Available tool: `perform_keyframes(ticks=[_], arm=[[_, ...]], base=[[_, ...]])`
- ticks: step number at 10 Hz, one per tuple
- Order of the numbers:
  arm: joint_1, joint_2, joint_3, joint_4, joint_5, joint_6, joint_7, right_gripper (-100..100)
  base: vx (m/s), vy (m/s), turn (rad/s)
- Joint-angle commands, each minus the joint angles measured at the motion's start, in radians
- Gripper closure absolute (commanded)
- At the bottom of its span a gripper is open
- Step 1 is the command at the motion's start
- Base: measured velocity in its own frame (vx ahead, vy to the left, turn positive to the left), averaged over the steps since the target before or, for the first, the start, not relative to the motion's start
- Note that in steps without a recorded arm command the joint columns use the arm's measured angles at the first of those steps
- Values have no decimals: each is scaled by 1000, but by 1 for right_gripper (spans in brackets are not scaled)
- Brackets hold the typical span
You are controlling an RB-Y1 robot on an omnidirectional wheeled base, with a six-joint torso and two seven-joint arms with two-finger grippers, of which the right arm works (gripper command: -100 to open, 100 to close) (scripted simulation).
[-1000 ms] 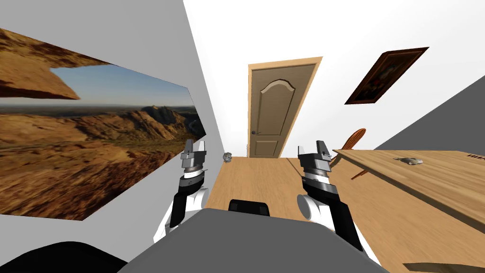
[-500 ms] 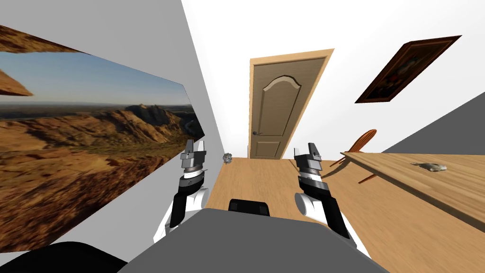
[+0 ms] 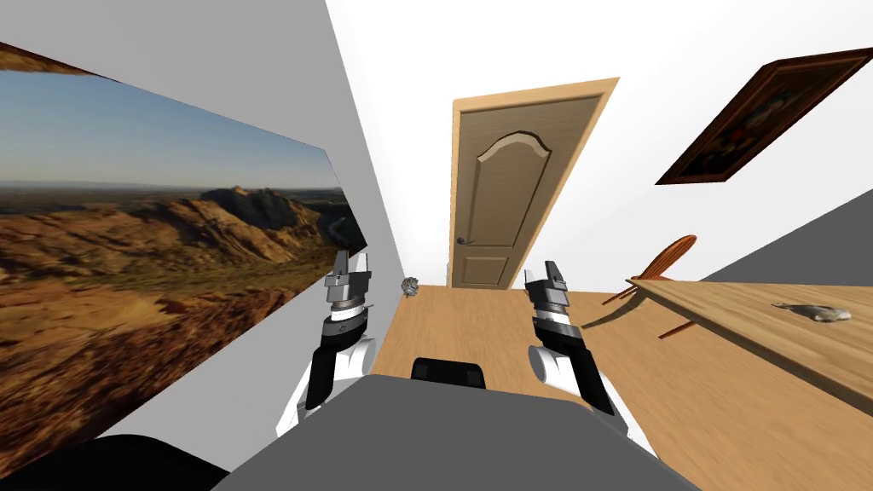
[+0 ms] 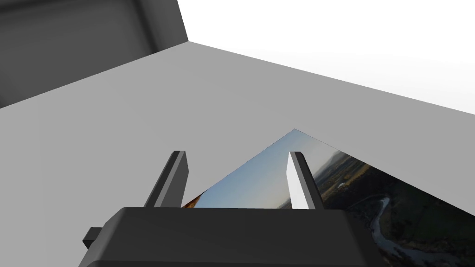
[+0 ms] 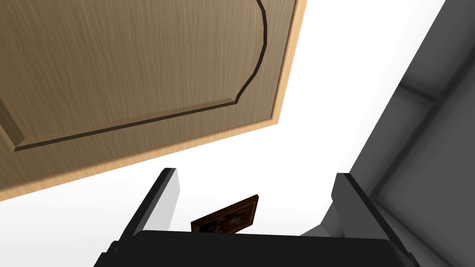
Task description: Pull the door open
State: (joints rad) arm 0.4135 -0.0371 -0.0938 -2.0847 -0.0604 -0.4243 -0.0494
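A brown panelled door in a light wooden frame stands shut in the white far wall, with a small dark handle on its left side. In the right wrist view the door's upper panel looms beyond my right gripper, whose fingers are open. In the head view my right gripper is raised below and right of the handle, well short of the door. My left gripper is held up near the grey left wall, and its fingers stand open.
A wooden table with a small grey object runs along the right, a wooden chair behind it. A small grey lump lies on the wooden floor by the left wall. A big landscape picture covers the left wall.
I have moved forward toward the door, which looks bigger. My right arm has swung left toward the middle. The left arm has held still.
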Motion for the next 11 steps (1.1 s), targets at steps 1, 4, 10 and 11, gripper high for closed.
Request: perform_keyframes(ticks=[1, 4, 10, 11], arm=[[-17, -5, -2, 35, 8, -1, -2, -100], [-46, -19, -10, 109, 22, -13, -11, -100], [-109, -46, -27, 270, 51, -39, -30, -100], [-120, -50, -30, 297, 56, -43, -33, -100]], base=[[99, 26, 23], [102, 15, 25], [99, 22, 26], [106, 15, 30]])
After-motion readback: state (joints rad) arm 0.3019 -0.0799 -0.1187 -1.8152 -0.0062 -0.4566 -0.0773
